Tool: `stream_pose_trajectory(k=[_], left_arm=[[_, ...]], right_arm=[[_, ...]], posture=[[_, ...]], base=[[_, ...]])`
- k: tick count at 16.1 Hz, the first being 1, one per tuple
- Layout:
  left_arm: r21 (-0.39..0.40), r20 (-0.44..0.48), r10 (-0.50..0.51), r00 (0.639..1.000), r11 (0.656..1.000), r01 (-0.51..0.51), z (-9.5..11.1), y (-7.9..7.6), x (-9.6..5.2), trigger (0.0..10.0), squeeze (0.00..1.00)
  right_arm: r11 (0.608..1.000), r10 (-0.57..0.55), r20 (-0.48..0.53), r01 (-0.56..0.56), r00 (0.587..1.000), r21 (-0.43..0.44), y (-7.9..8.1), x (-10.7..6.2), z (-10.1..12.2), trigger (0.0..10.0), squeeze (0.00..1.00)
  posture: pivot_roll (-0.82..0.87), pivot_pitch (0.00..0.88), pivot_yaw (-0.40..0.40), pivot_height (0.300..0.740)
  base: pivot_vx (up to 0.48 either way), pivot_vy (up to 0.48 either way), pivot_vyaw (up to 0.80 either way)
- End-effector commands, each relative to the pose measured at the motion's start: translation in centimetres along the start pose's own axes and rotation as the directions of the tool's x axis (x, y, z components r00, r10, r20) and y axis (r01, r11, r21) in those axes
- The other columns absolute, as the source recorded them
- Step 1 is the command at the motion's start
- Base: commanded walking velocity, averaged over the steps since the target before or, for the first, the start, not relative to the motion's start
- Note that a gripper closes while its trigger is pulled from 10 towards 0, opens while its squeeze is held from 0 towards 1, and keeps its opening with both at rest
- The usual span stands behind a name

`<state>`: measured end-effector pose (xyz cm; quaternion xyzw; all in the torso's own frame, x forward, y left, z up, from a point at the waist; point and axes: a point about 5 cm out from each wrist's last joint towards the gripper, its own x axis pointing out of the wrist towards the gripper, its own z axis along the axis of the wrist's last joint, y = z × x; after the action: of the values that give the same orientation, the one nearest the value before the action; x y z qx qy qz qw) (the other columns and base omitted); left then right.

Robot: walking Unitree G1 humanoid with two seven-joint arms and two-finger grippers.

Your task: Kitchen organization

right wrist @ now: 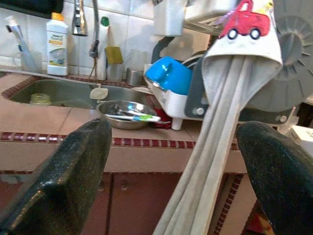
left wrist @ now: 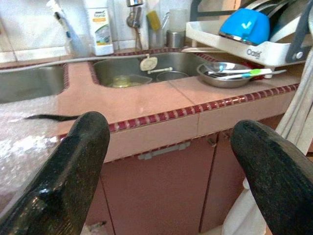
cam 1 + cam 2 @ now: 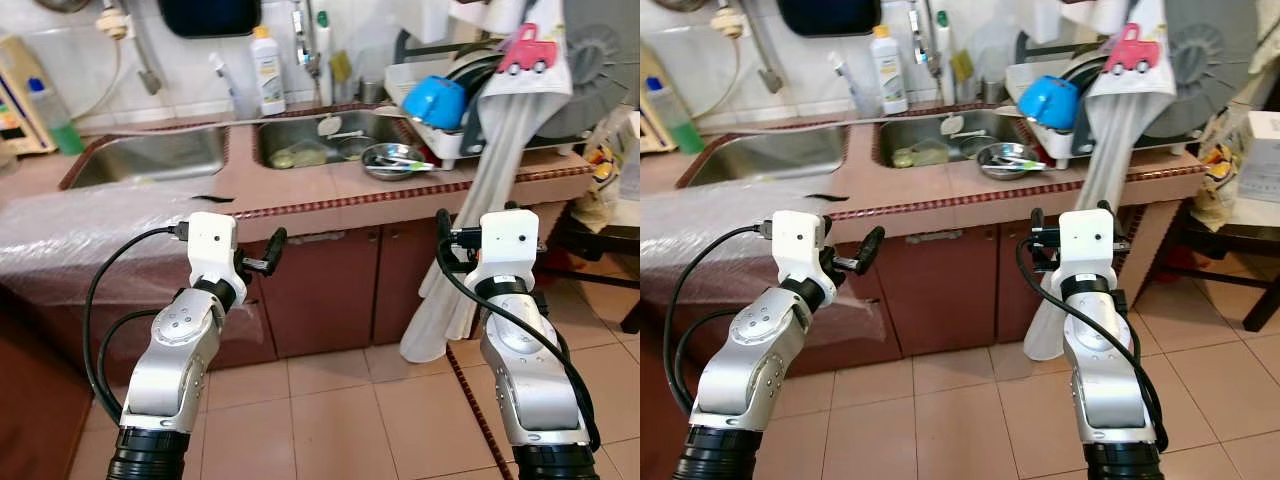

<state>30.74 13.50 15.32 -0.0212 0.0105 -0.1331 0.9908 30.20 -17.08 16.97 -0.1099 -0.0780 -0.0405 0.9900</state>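
Little appears to be done: the left gripper and right gripper are held wide open and empty short of the counter, where the steel bowl beside the sink lies untouched.

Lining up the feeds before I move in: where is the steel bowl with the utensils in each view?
Left eye: steel bowl on the counter, right of the sink.
Right eye: centre top.
Left wrist: upper right.
Right wrist: left of centre.
Shared landmark: blue cup in the rack beside it.
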Motion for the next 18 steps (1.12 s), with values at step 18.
stream_pose_trajectory(k=[18], left_arm=[[-0.019, 0.011, -0.093, 0.996, 0.995, 0.093, 0.0, -1.0, -0.3, 10.0, 0.00]], right_arm=[[1.000, 0.022, 0.033, -0.022, 0.999, 0.011, 0.4, 0.2, 0.9, 10.0, 0.00]], posture=[[0.03, 0.000, 0.081, 0.740]], base=[[0.246, 0.000, -0.03]])
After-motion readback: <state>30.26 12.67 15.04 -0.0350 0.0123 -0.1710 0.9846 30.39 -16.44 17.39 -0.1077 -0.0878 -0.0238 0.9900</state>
